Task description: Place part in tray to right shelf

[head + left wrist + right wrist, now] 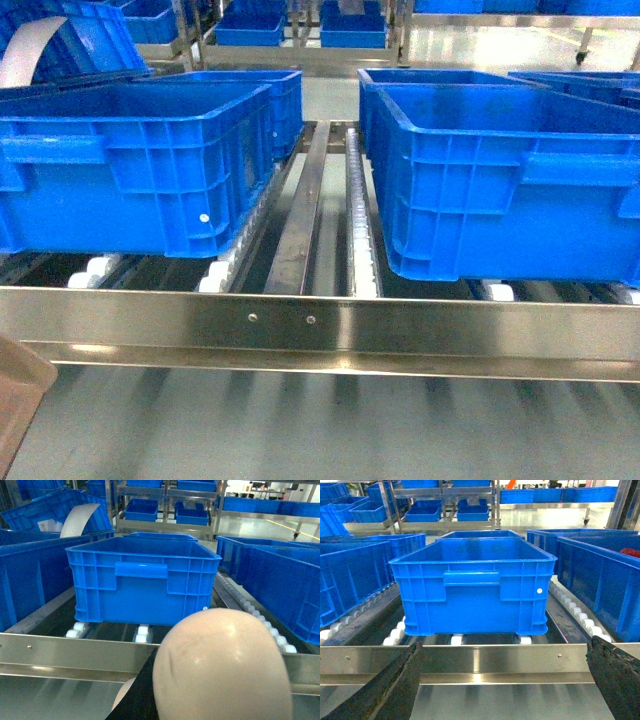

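Flanking a roller track [362, 215], blue crates [135, 165] crowd the right shelf [320, 322].

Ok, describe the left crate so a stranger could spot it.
Find the shelf's shiny front rail. Behind it, left of the central roller track, sits a blue crate. Like its right neighbour, it has a white dot on its front.

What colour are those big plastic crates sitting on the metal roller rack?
Bright blue. The big plastic crates show best in the right wrist view.
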